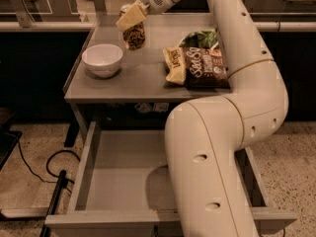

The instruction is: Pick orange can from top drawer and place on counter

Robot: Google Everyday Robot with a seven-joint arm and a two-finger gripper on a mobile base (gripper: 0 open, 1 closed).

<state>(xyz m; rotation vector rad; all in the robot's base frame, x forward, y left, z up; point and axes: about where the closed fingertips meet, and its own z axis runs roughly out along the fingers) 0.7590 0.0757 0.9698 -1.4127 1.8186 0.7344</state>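
The orange can (134,36) hangs in my gripper (132,18), whose pale fingers are shut on its top. It is over the back left part of the counter (143,80), behind and to the right of the white bowl. I cannot tell whether its base touches the counter. The top drawer (86,164) is pulled open below the counter. Its visible floor holds nothing, and my arm (217,147) hides its right half.
A white bowl (102,59) stands on the counter's left side. A chip bag and a green bag (200,37) lie on its right side. A black cable (34,169) runs over the floor left of the drawer.
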